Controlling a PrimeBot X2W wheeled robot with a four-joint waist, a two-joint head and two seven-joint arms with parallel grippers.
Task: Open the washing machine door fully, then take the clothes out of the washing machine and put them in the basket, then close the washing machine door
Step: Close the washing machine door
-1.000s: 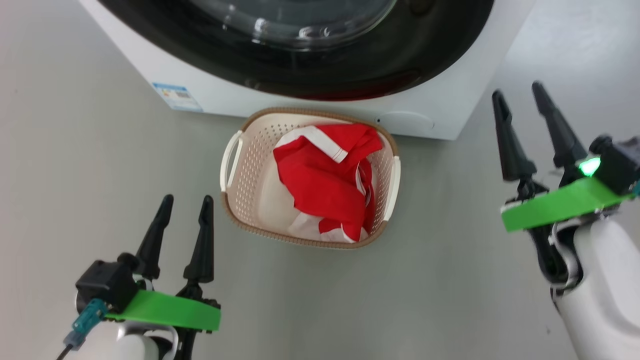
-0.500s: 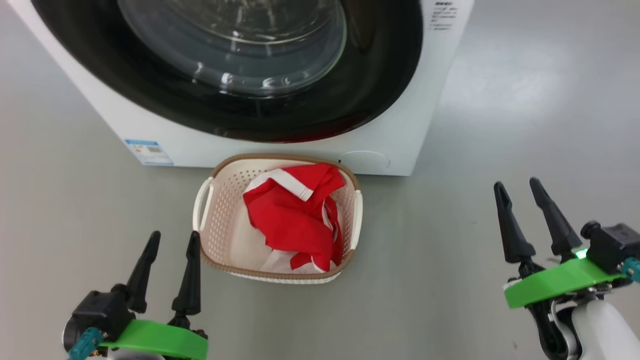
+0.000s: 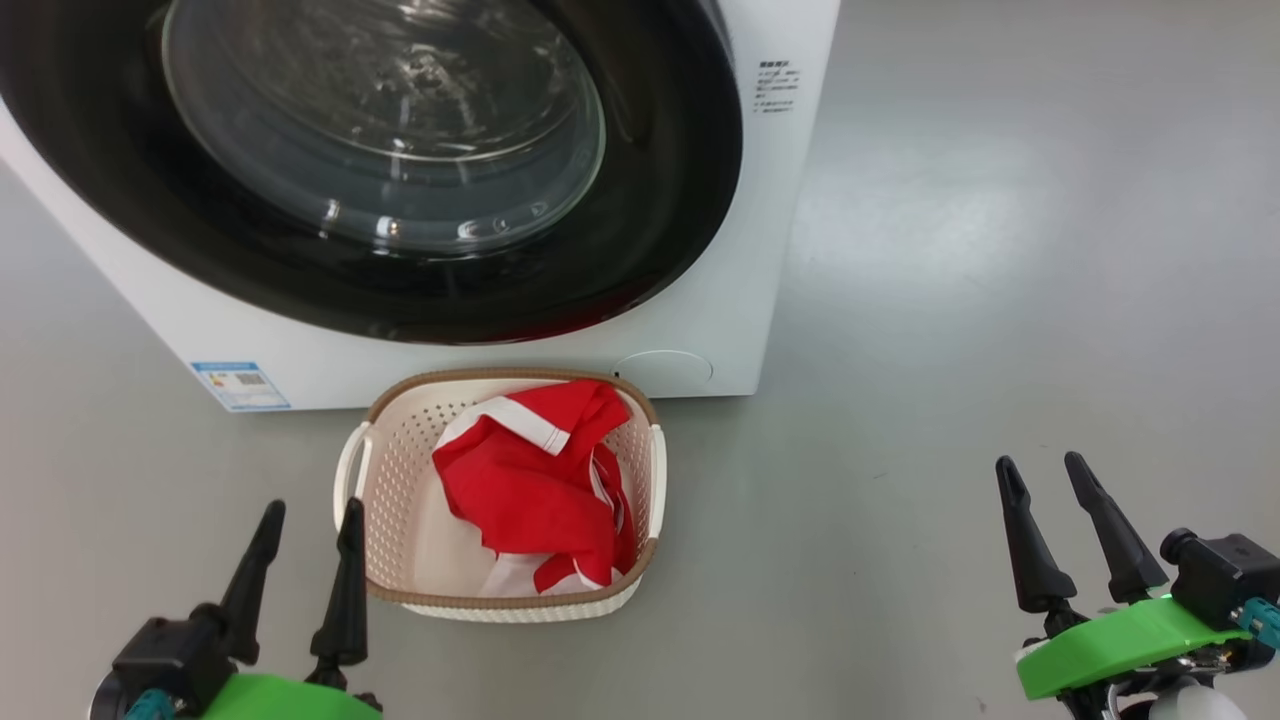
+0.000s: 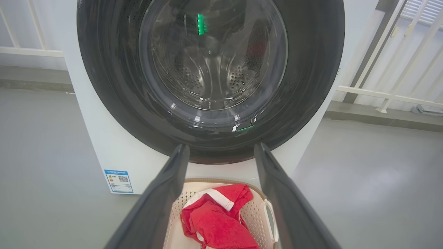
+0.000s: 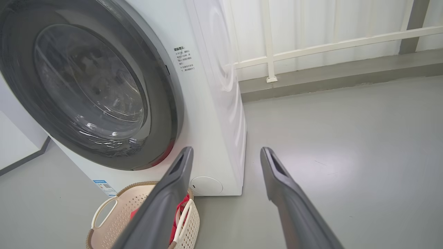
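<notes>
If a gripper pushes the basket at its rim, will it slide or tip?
It probably slides: thin perforated plastic basket on a smooth floor. It is likely light, holding only soft red clothes. Being low and wide, it seems unlikely to tip.

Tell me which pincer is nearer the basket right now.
Left. The left pincer hovers open, close against the left side of the basket. The right pincer, also open, is well off to its right.

One washing machine (image 3: 765, 200), one door (image 3: 665, 200), one basket (image 3: 395, 470), one clothes heap (image 3: 520, 490), and two claws: left claw (image 3: 312, 505), right claw (image 3: 1040, 460).
</notes>
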